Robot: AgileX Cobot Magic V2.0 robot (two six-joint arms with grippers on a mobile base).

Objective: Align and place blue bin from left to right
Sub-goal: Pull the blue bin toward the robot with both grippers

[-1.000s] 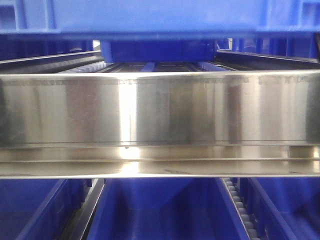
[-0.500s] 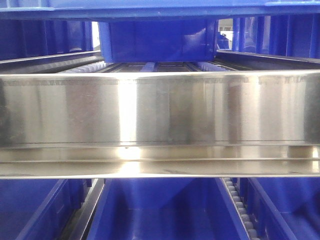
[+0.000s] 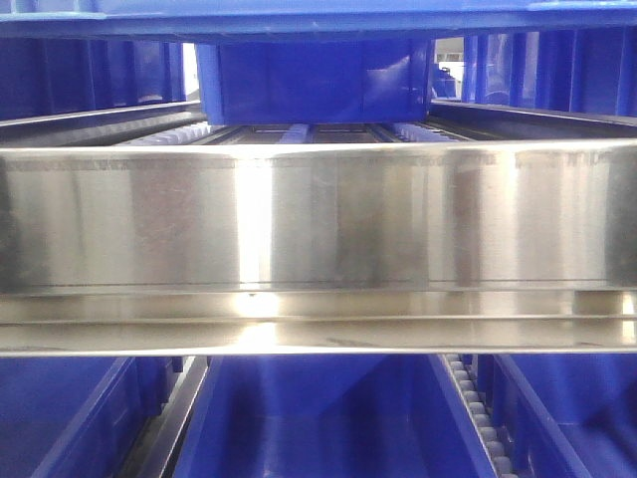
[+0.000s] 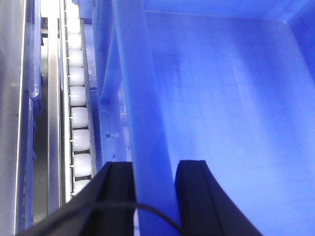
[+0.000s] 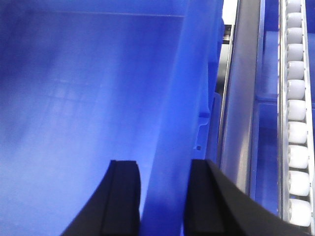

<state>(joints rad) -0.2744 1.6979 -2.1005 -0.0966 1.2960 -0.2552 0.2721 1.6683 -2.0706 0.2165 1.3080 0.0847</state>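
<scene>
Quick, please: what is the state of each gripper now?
Left gripper: closed on the left wall of the bin.
Right gripper: closed on the bin's right wall.

Front level, near; wrists over bin.

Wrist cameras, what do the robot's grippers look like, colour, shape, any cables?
Both the left gripper and right gripper have matte black jaws: two flat-faced, square-tipped bars whose outer edges flare wider toward the base. A thin black cable crosses the base of the left one. No markings show.
</scene>
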